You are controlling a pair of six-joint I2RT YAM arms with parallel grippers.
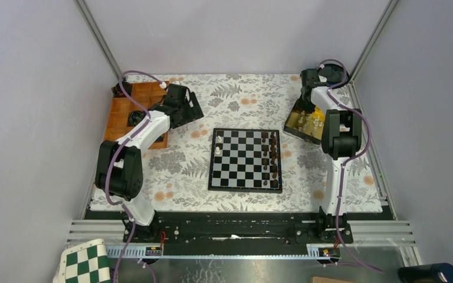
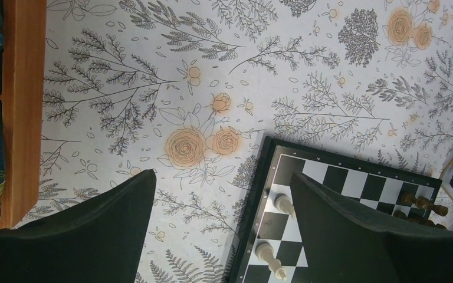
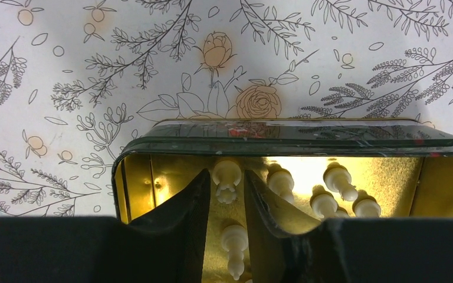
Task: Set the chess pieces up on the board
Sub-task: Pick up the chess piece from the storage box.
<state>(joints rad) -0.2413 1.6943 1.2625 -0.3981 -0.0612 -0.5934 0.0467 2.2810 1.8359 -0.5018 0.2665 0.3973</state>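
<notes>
two cream chess pieces [image 1: 218, 145] stand on the board [image 1: 245, 160]; more wait in the gold tin [image 3: 134, 177]. the right gripper [image 3: 226, 184] sets its fingers narrow around one piece [image 3: 226, 171] there, probably to lift it; contact cannot be confirmed. the left gripper [image 2: 222, 177] hangs fingers wide over the tabletop [image 2: 153, 88] beside the board, out of the way.

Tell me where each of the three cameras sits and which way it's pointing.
Top external: above and behind, looking down at the cloth; left arm, right arm and the board show.
Left wrist: on the left arm, looking down past the open left hand at cloth and the board's corner.
Right wrist: looking into the tin, right hand straddling a white piece.
Shared: top and left wrist both show the board.
</notes>
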